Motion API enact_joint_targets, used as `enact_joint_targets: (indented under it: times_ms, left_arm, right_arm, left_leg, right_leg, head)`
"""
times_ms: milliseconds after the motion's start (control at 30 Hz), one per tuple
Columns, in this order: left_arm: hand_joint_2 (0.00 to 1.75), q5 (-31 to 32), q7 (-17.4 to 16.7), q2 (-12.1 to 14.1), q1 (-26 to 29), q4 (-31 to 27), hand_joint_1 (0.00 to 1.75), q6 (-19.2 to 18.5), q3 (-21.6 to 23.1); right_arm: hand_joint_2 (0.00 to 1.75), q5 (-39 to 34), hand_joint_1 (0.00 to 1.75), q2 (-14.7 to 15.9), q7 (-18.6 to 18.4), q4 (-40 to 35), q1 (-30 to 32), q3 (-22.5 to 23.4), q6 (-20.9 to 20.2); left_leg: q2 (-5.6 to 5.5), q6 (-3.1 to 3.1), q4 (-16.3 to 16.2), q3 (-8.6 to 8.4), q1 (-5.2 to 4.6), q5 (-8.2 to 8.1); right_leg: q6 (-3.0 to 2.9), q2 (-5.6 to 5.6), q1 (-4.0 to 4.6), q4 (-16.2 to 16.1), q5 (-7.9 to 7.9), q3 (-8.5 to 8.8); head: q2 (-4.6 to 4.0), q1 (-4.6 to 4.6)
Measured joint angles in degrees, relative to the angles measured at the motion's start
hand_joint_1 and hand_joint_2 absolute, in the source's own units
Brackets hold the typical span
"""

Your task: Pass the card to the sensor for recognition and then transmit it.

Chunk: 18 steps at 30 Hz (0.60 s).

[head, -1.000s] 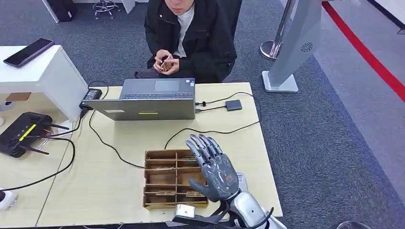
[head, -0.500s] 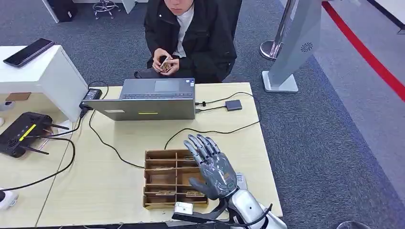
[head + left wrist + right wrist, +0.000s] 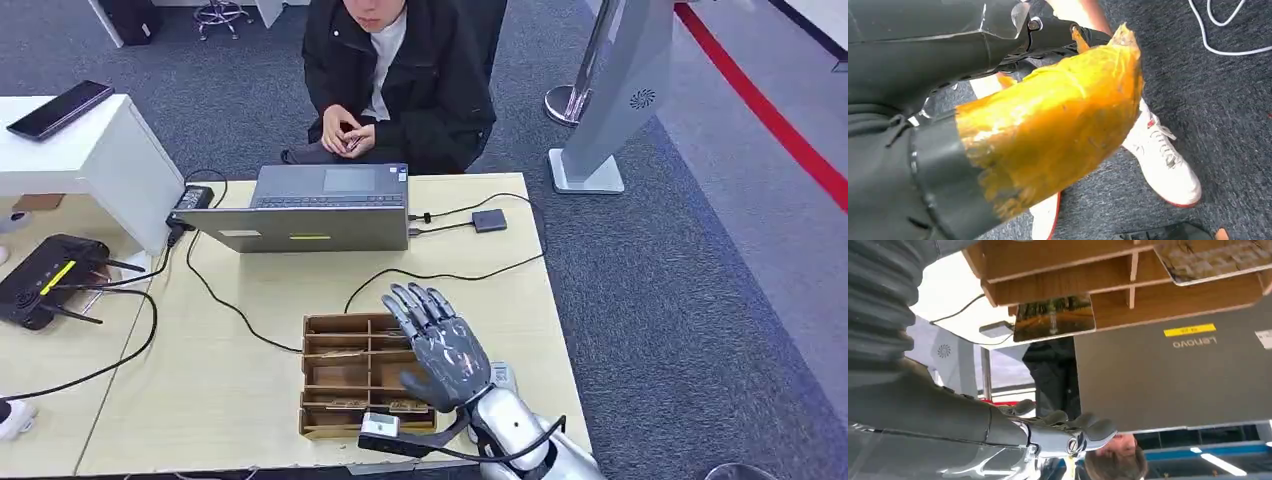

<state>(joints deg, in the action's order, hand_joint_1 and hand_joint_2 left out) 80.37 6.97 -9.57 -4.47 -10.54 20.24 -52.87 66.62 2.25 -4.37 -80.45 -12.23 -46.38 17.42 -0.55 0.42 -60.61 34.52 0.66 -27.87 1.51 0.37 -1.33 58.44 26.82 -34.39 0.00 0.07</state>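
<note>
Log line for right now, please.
phase: reaching | right hand: open, over card box | card: not yet held | sensor: by laptop

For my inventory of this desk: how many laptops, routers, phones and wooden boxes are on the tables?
Laptop: 1
Black router: 1
Phone: 1
Wooden box: 1
Total: 4
</note>
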Motion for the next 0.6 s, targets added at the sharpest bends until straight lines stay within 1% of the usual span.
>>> enact_joint_targets:
  times_ms: [67, 167, 400, 600]
  left_arm:
    - [0.00, 0.0, 0.0, 0.0, 0.0, 0.0, 0.00, 0.0, 0.0]
    - [0.00, 0.2, 0.0, 0.0, -0.1, 0.0, 0.00, -0.2, 0.0]
    - [0.00, 0.3, 0.0, 0.0, -0.2, 0.0, 0.00, -0.2, 0.2]
    - [0.00, 0.4, -0.1, 0.0, -0.4, 0.0, 0.00, -0.2, 0.5]
  right_arm:
    - [1.75, -0.1, 0.02, 0.0, -0.2, 0.3, -0.2, 0.0, -0.2]
    - [1.75, -0.3, 0.09, 0.0, -0.5, 0.8, -0.5, -0.1, -0.7]
    - [1.75, -0.4, 0.17, 0.0, -0.9, 1.4, -0.8, -0.4, -0.9]
    - [1.75, -0.5, 0.21, 0.0, -1.0, 1.4, -1.1, -0.6, -1.0]
  left_leg:
    - [0.00, 0.00, 0.0, 0.00, 0.00, 0.00]
    - [0.00, 0.00, 0.0, 0.00, 0.00, 0.00]
    - [0.00, 0.00, 0.0, 0.00, 0.00, 0.00]
    - [0.00, 0.00, 0.0, 0.00, 0.00, 0.00]
  right_leg:
    - [0.00, 0.00, 0.00, 0.0, 0.00, 0.00]
    - [0.00, 0.00, 0.00, 0.0, 0.00, 0.00]
    - [0.00, 0.00, 0.00, 0.0, 0.00, 0.00]
    - [0.00, 0.00, 0.00, 0.0, 0.00, 0.00]
  head:
    - [0.00, 0.00]
    - [0.00, 0.02]
    - [0.00, 0.00]
    - [0.00, 0.00]
